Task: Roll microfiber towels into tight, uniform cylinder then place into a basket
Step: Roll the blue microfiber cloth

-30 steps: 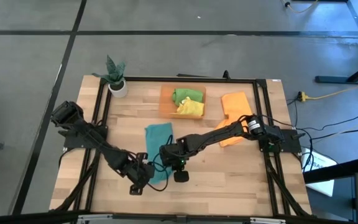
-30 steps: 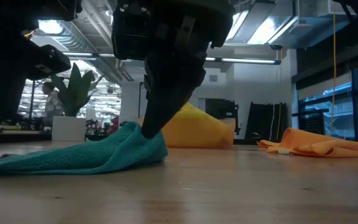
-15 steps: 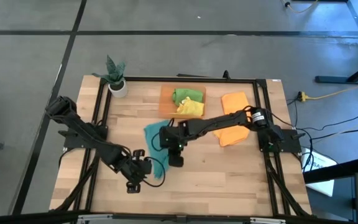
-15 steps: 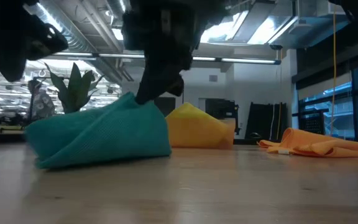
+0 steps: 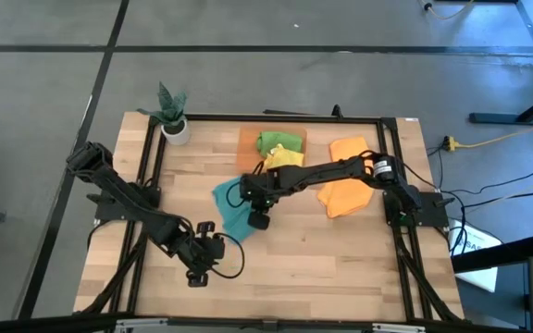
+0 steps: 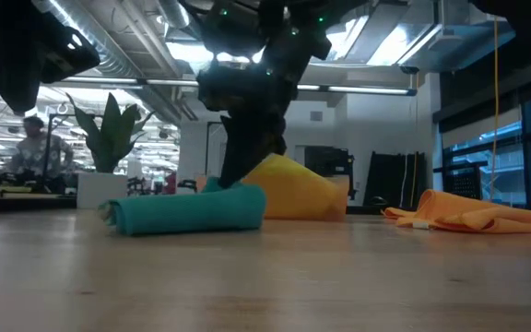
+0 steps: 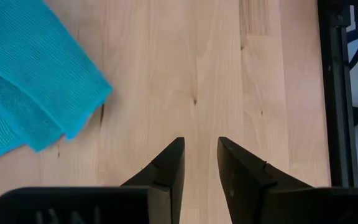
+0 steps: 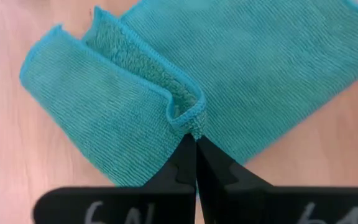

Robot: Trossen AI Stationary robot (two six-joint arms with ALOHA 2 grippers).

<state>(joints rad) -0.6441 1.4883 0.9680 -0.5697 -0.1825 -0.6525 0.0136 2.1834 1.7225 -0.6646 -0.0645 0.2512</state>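
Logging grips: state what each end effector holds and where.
Right end effector pinches the teal towel at its folded-over edge. Left end effector holds nothing, open above the table.

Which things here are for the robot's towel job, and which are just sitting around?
For the job:
- teal towel, pinched by the right gripper
- green towel and yellow towel in the basket
- orange towel
- left gripper, fingers apart over bare wood

Just sitting:
- potted plant
- table

It looks like a robotics lab in a large open office hall: a framed wooden table (image 5: 340, 268) on grey floor, exposed ceiling ducts (image 6: 127, 65), tall windows (image 6: 514, 157), and a person (image 6: 33, 148) at distant desks.
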